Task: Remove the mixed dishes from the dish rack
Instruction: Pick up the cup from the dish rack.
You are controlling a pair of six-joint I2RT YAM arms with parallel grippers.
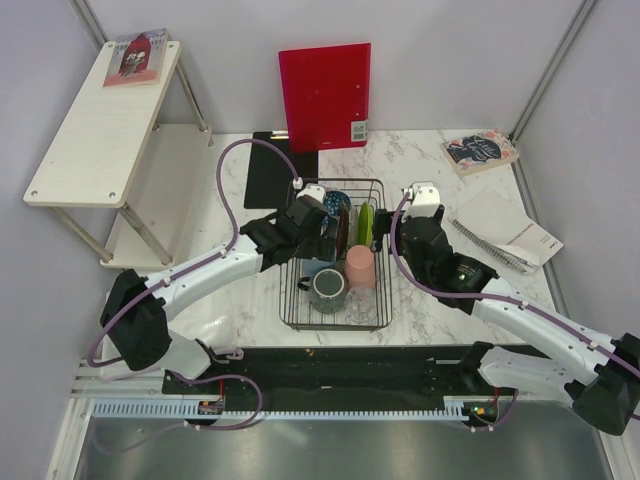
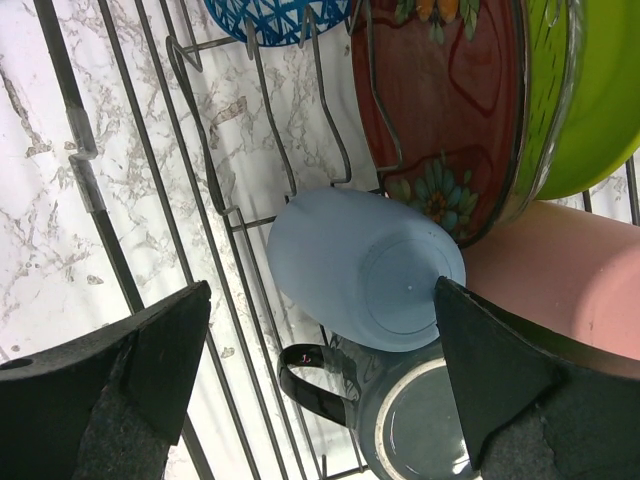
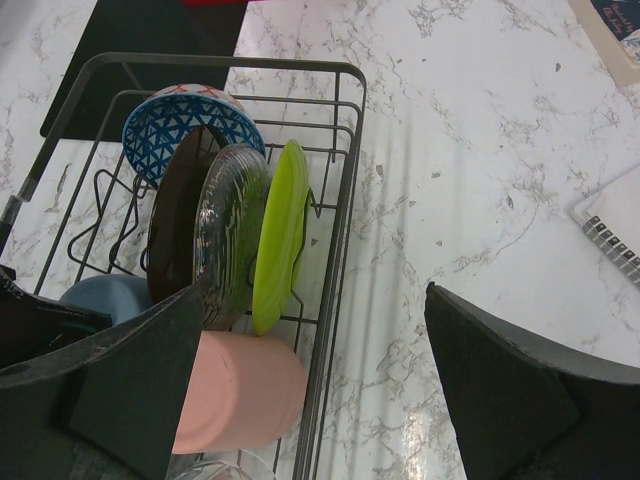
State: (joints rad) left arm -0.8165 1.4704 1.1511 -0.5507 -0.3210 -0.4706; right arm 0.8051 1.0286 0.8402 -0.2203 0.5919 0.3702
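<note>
L hand (image 2: pixel 322 290): wide open, nothing held. Low over the far L part of the dish rack (image 1: pixel 335 326), pointing down into it. Right btw its two fingers (image 2: pixel 150 370): light blue cup (image 2: pixel 350 270), on its side on the wires, flat bottom twd the camera. No touch to see, gap on both sides.

Just below that cup in the L wrist view: dark grey mug (image 2: pixel 410 435), open end down, handle out to the L. On the cup's R side: pink cup (image 2: pixel 570 285), touching or almost, can't tell. Past those, up on edge in a row: dark red plate (image 2: pixel 440 110) w/ flowers on it, then clear glass plate (image 3: pixel 230 220), then lime-green dish (image 3: pixel 280 235). Blue patterned bowl (image 3: pixel 175 125) on edge too, in the far L part of the dish rack.

R hand (image 3: pixel 315 292): wide open as well, nothing in it. Up over the R rim of the dish rack, one finger over the wire side, the other over bare table (image 1: pixel 420 160). Nearest to it: the green dish and the pink cup.

Table: white stone look w/ grey lines. Dish rack in the middle, close to the arms. Flat black mat (image 1: pixel 262 175) by its far L corner. Red folder (image 1: pixel 325 95) upright agst the back wall. Book (image 1: pixel 480 150) at the far R, open ring notebook (image 1: pixel 505 235) just R of the R arm. White shelf (image 1: pixel 100 130) off to the L w/ a 2nd book (image 1: pixel 137 55) on top. Plain pale walls all round.
</note>
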